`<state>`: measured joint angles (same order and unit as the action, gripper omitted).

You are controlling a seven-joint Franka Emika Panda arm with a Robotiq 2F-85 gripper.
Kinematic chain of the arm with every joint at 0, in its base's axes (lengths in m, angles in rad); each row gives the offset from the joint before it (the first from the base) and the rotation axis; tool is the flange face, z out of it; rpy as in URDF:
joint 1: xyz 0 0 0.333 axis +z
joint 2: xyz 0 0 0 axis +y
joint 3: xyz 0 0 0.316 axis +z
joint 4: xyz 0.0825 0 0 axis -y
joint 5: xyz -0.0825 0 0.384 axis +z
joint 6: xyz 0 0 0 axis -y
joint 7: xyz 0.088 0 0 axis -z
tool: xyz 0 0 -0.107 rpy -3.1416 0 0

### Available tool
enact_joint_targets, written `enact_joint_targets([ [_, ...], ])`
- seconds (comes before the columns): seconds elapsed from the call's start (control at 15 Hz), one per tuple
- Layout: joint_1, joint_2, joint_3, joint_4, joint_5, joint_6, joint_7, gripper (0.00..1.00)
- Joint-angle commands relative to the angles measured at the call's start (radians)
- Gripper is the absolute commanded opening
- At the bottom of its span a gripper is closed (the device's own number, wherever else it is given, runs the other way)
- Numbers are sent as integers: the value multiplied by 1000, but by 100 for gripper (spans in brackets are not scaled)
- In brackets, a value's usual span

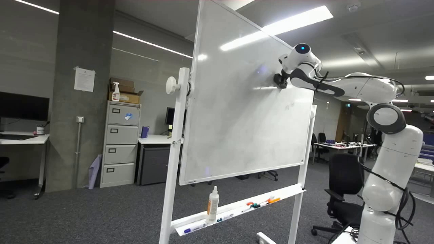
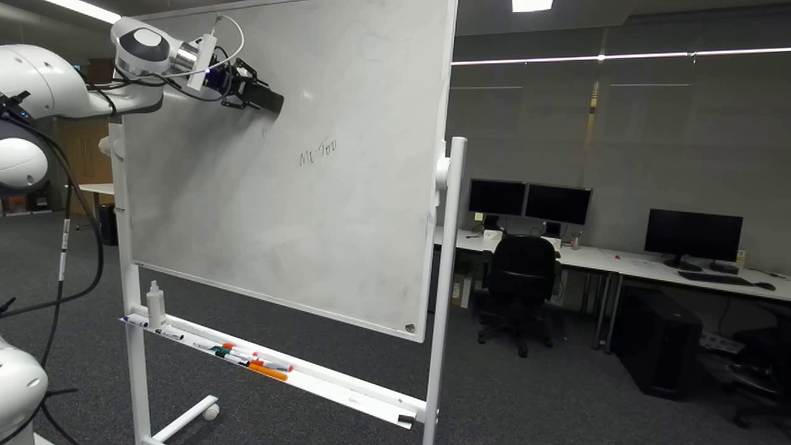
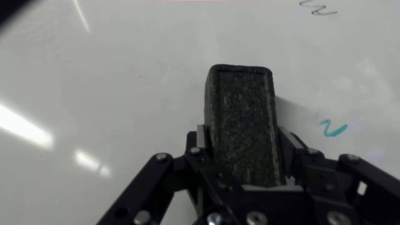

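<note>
A dark, speckled block (image 3: 240, 118), which looks like a board eraser, is clamped between the two fingers of my gripper (image 3: 242, 135). Its far end points at the whiteboard (image 2: 278, 222); whether it touches the surface I cannot tell. Both exterior views show the block (image 2: 267, 100) high on the board, towards the robot's side. A short teal mark (image 3: 333, 129) is to the block's right in the wrist view, and a black scribble (image 3: 318, 8) appears at the top right. Handwriting reading "Me Too" (image 2: 318, 152) sits below and right of the block in an exterior view.
Under the board runs a white tray (image 2: 364, 402) with several markers and an orange pen (image 2: 267, 371). A spray bottle (image 1: 212, 205) stands on the tray. The board hangs between white posts (image 1: 174, 152). A black office chair (image 1: 346, 183) is near the robot's base.
</note>
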<state>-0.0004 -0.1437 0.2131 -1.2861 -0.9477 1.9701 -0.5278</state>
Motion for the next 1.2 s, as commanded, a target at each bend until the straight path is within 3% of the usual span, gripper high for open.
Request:
enact_joint_targets([
  [0.0, 33, -21, -9, -13, 126, 106, -20, 34],
  [0.33, 95, -63, -16, -45, 371, 185, -58, 34],
  [0.6, 134, -91, -35, -79, 544, 195, -203, 34],
  [1.0, 154, -194, -135, -165, 774, 235, -487, 34],
  [1.13, 158, -233, -185, -209, 838, 335, -556, 34],
])
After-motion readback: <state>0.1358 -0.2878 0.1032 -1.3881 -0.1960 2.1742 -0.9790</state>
